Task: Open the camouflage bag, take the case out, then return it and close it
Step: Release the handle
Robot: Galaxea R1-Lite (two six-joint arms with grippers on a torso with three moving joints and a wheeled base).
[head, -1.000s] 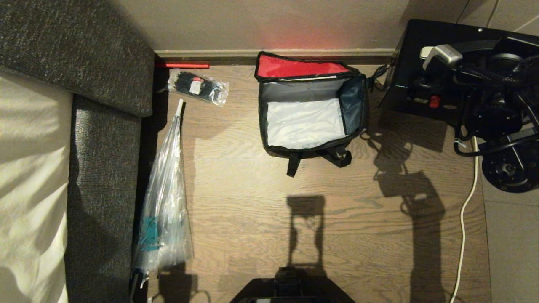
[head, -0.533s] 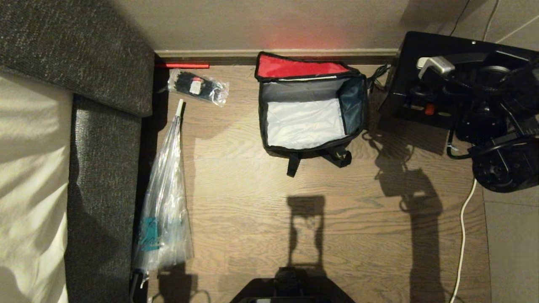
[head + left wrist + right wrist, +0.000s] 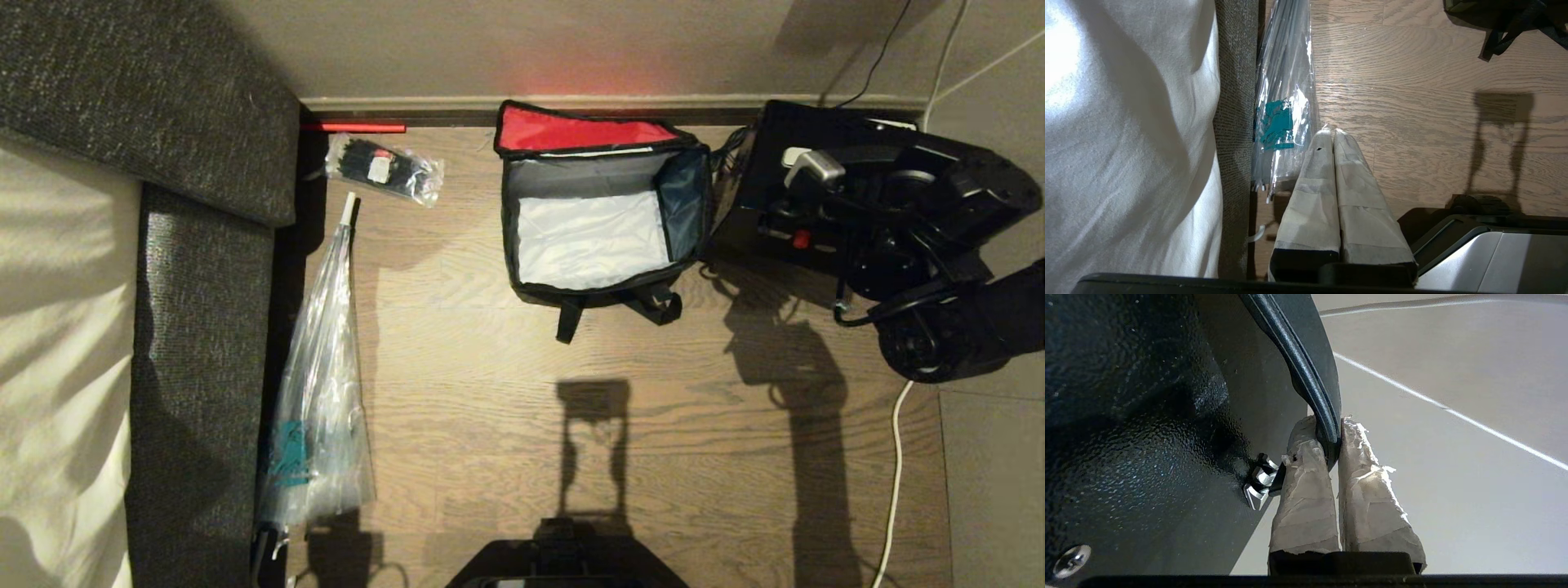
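**Case held at the bag's right, mouth open**

The bag [image 3: 602,219] sits on the floor against the wall, its red lid [image 3: 575,131] folded back toward the wall and its silvery inside bare. The case [image 3: 804,196] is out of the bag, just beside its right wall, carried by the right gripper [image 3: 1331,435]. In the right wrist view its jaws are pressed onto the case's thin black handle [image 3: 1306,367], with the pebbled black face of the case hanging alongside.

The case therefore lies to the right of the bag's mouth, and the return looks to be a move leftward and down. Its long axis seems to run roughly left to right, slightly skewed, much as the bag's long side does, so little turning should be needed. The right arm is the nearer one. The left gripper [image 3: 1333,134] hangs parked by the sofa [image 3: 1235,122], jaws pressed together and holding nothing.
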